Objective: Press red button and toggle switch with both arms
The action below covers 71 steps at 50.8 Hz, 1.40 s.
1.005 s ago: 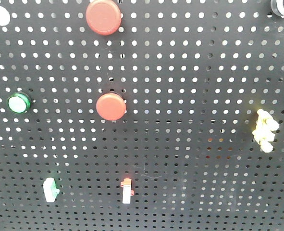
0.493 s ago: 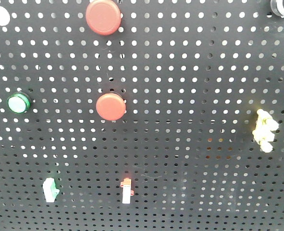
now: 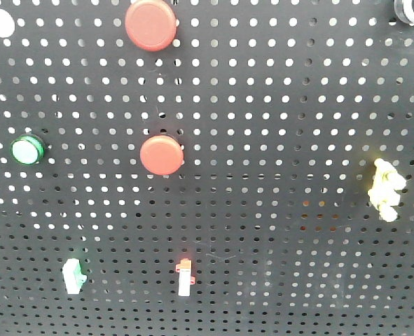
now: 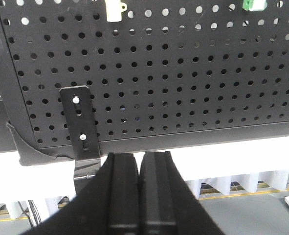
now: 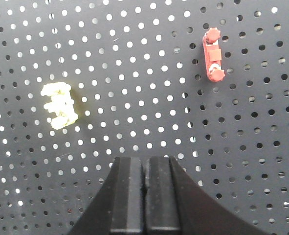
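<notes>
Front view: the black perforated metal pegboard (image 3: 277, 140) fills the frame, with 2 round red push buttons, one at the top edge (image 3: 150, 24) and one mid-panel (image 3: 162, 155). Left of the lower one sits a round green button (image 3: 27, 149); below are a small white-and-green switch (image 3: 73, 276) and a small white toggle switch with a red tip (image 3: 185, 277). A yellow plastic fitting (image 3: 387, 190) clings to the right side.

Left wrist view: the left end effector (image 4: 140, 169) has its black fingers pressed together, empty, just below the pegboard's bottom edge beside a black bracket (image 4: 81, 125).

Right wrist view: the right end effector (image 5: 145, 171) is likewise closed and empty, facing the panel between the yellow fitting and a red 2-knob fixture (image 5: 213, 55).
</notes>
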Tool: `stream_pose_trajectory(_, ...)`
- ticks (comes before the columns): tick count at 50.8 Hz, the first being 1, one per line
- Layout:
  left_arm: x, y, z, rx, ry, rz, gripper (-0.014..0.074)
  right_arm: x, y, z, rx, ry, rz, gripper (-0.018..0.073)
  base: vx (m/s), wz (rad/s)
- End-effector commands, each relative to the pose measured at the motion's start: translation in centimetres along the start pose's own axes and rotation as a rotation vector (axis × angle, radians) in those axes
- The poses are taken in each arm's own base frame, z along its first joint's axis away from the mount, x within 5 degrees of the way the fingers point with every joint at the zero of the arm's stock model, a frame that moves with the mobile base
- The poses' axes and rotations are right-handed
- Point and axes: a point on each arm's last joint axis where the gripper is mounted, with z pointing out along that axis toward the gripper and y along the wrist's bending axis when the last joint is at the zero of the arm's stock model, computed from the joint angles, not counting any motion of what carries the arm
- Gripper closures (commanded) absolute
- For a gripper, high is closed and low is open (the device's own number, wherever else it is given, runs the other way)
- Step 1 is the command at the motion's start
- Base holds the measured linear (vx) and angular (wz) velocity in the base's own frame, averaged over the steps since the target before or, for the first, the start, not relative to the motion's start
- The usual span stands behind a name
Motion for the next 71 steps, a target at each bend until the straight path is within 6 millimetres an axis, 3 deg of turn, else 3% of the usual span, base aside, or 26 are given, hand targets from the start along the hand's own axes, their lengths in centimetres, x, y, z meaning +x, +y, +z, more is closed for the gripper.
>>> stream_pose_trajectory(1, 0.4, 0.1, 0.1, -0.008, -0.051, -0.018, 0.0594, -0.8, -0.2, 0.4, 0.038, -0.018, -0.091, 0.0562, 0.0, 0.0)
stream_pose_trajectory(9, 0.4, 0.1, 0.1, -0.008, -0.051, -0.018, 0.0594, 1.7, -0.7, 0.3, 0.05, 0.219, -0.241, 0.0562, 0.0, 0.0)
stream_pose_trajectory(13, 0.4, 0.1, 0.1, -0.008, -0.051, -0.018, 0.0594, 3.3, -1.6, 0.3, 0.123, 0.268, -0.186, 0.0562, 0.0, 0.0)
stream_pose_trajectory(28, 0.4, 0.1, 0.1, -0.008, -0.051, -0.018, 0.0594, 10.4, -2.9, -0.8, 0.124, 0.207, -0.125, 0.0562, 0.0, 0.0)
stream_pose_trajectory(71, 0.4, 0.0, 0.1, -0.007, -0.044, -0.018, 0.0594, 10.4, -3.3, -1.3, 0.197, 0.199, -0.173, 0.0562, 0.0, 0.0)
